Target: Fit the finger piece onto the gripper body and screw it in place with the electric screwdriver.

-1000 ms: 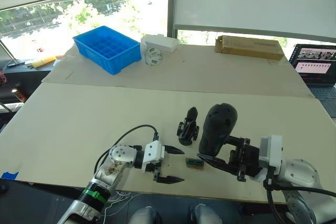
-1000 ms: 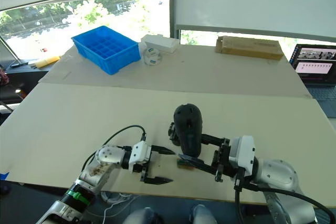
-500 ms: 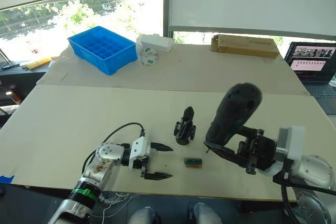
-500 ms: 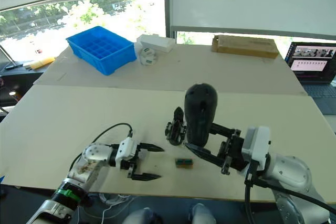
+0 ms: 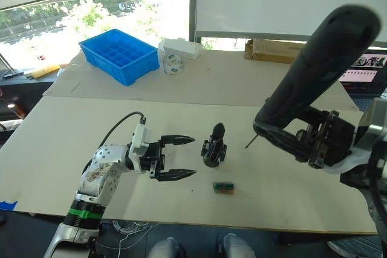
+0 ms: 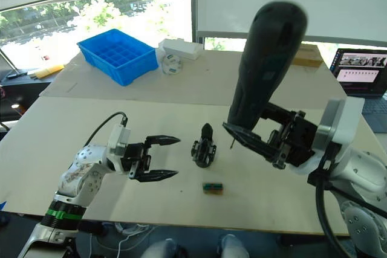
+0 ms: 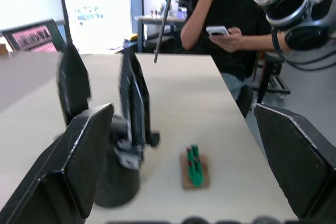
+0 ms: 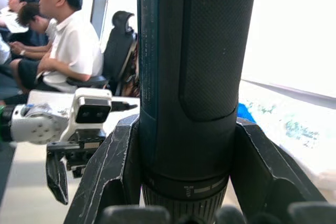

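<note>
Tabletop: right end effector (image 5: 289, 140) grips electric screwdriver (image 5: 314, 67), its top cropped.

Pale table (image 5: 91, 131), gripper body (image 5: 213, 145) upright, small green block (image 5: 223, 187) nearby, blue tray (image 5: 122, 55), cardboard box (image 5: 272, 48)

red mark, cut off and not readable, high on the electric screwdriver (image 8: 194, 51) held between the right gripper (image 8: 184, 179) fingers, tiny pale marks on its collar just above them (too small to read), no other legible lettering
</note>
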Controlling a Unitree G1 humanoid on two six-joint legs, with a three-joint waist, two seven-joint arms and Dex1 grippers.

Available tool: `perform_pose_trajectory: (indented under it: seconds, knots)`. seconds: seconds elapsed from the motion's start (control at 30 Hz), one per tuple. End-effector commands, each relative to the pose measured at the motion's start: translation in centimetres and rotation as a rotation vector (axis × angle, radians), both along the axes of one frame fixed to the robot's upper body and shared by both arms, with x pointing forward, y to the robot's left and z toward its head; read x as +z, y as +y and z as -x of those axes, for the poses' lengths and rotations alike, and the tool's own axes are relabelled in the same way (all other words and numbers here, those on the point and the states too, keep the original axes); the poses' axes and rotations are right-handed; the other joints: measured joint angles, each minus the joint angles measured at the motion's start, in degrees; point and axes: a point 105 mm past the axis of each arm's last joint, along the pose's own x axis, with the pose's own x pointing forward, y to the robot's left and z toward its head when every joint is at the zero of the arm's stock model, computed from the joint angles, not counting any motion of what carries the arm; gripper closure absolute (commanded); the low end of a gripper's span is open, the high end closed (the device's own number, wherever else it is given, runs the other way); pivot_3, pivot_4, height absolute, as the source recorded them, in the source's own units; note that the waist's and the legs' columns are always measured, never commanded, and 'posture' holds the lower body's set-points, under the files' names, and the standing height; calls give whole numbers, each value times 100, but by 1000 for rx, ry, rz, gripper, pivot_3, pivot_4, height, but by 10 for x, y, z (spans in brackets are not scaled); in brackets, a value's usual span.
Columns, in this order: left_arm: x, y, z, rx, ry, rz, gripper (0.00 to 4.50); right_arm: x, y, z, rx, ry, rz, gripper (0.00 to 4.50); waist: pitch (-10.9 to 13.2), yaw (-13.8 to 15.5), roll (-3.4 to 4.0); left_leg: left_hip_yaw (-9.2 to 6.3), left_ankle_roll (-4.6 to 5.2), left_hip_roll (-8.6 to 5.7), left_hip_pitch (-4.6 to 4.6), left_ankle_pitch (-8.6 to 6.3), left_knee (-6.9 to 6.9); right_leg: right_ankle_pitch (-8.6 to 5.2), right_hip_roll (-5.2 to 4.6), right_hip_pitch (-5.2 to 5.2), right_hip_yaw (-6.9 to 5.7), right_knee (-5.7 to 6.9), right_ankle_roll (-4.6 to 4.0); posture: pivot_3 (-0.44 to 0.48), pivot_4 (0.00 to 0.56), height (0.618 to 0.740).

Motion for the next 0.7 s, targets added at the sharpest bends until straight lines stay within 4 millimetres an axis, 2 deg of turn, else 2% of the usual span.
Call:
perform_pose_trajectory:
  seconds: [0.03,0.23,0.47,0.7]
  knots:
    - [21,-3,-1,6,-27,56,0,21,-6,0,-18,-61,-47,2586,0,1,-1,1,0,0,0,1,0,1,2,0,-1,-1,1,0,150,740]
    - [24,1,-9,66,-24,80,0,31,-5,-8,-1,-55,-94,2586,0,-2,-1,10,-2,-1,1,2,0,0,9,-1,-1,-1,3,0,150,740]
    - [16,2,-15,124,-7,68,0,42,4,-22,57,-26,-127,2586,0,-6,-1,18,-6,-2,4,4,0,0,12,-1,0,1,3,0,150,740]
    - [6,2,-19,181,24,66,0,44,16,-26,124,-14,-136,2586,1,0,0,22,-6,-3,3,4,-1,0,13,-2,-2,-1,3,0,150,740]
